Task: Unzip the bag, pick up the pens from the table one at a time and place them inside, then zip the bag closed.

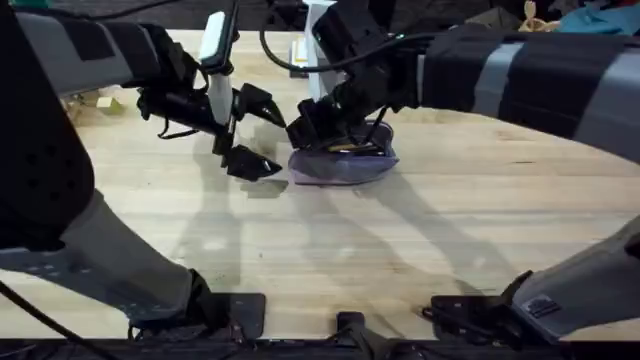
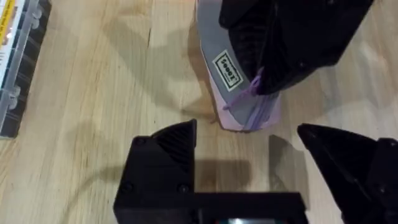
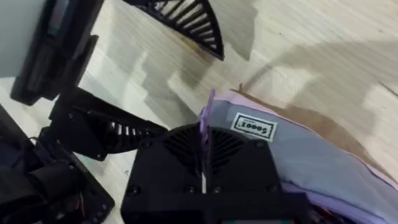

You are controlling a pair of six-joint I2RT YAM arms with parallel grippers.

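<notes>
The grey bag (image 1: 345, 165) with lilac edging lies at the middle of the table (image 1: 400, 260). My right gripper (image 1: 312, 122) is at its left end, shut on the purple zipper pull (image 3: 204, 127) beside the white label (image 3: 255, 127). A thin yellow pen (image 1: 350, 148) shows in the bag's top opening. My left gripper (image 1: 262, 135) hovers just left of that end, open and holding nothing. In the left wrist view the bag's end (image 2: 231, 87) lies between and beyond the left fingers (image 2: 171, 146), with the right gripper (image 2: 292, 43) over it.
A flat clear box with a yellow label (image 2: 15, 62) lies off to the left gripper's side. Small wooden pieces (image 1: 100, 100) sit at the far left of the table. The near half of the tabletop is bare wood.
</notes>
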